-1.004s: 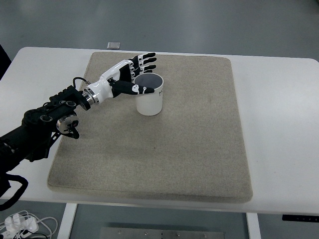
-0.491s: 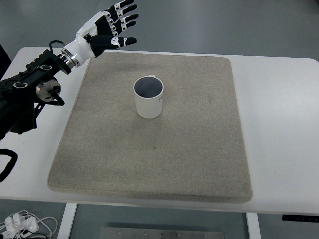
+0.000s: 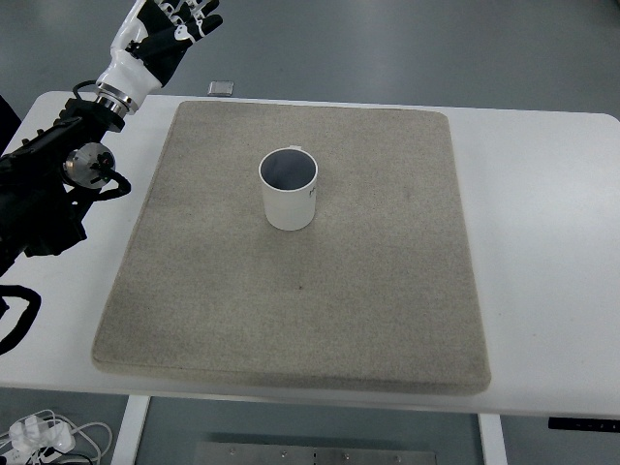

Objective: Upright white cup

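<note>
A white cup (image 3: 289, 190) stands upright on the beige mat (image 3: 368, 291), its dark opening facing up, a little left of the mat's middle. My left hand (image 3: 167, 31) is raised at the top left corner of the picture, far up and left of the cup, fingers spread and holding nothing; its fingertips are partly cut off by the top edge. The black left arm (image 3: 58, 184) runs down along the left edge. No right arm shows.
The mat lies on a white table (image 3: 542, 242). A small grey square object (image 3: 222, 88) sits on the table just beyond the mat's far left edge. White cables (image 3: 44, 436) lie on the floor at the bottom left.
My left hand drew back up and to the left, from the cup's rim to the picture's top left corner. The cup stayed upright in place.
</note>
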You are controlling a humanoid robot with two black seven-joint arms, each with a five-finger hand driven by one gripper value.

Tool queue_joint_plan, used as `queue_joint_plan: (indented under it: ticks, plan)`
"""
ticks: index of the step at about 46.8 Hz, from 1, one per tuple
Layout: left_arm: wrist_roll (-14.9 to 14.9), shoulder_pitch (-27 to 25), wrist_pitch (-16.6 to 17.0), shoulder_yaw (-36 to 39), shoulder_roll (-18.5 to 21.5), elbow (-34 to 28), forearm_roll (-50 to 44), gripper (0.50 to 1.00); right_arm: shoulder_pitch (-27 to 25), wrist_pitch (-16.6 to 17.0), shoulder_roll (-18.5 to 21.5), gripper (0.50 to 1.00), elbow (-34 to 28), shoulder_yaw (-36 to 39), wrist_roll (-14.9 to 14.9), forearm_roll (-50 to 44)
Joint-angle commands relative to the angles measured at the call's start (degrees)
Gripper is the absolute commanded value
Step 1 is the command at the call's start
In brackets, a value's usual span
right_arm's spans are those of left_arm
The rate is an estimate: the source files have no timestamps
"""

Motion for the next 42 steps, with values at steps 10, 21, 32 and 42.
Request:
queue_joint_plan:
  ticks: [10,21,32,42]
  plan:
    - [8.71,0.53,6.52,-0.23,-1.00,0.84,-8.05,0.999,0.00,0.00,0.00,0.952,-0.01,0.60,-0.01,0.00]
    - [16.62,0.53,10.83,-0.23,-2.32,1.80,-13.85,1.000,-0.09,0.09,0.00,0.952,0.07,0.42,-0.01,0.00]
    - [23.48,0.88,11.45,-4.53,-5.22,5.32,-21.06,1.000,-0.26,0.35,0.00,0.952,0.07,0.16,-0.01,-0.09]
    - [23.84,2.20,11.27,-11.91,-6.19,5.23,-21.59,1.000,-0.35,0.35,0.00,0.952,0.07,0.25,-0.01,-0.09]
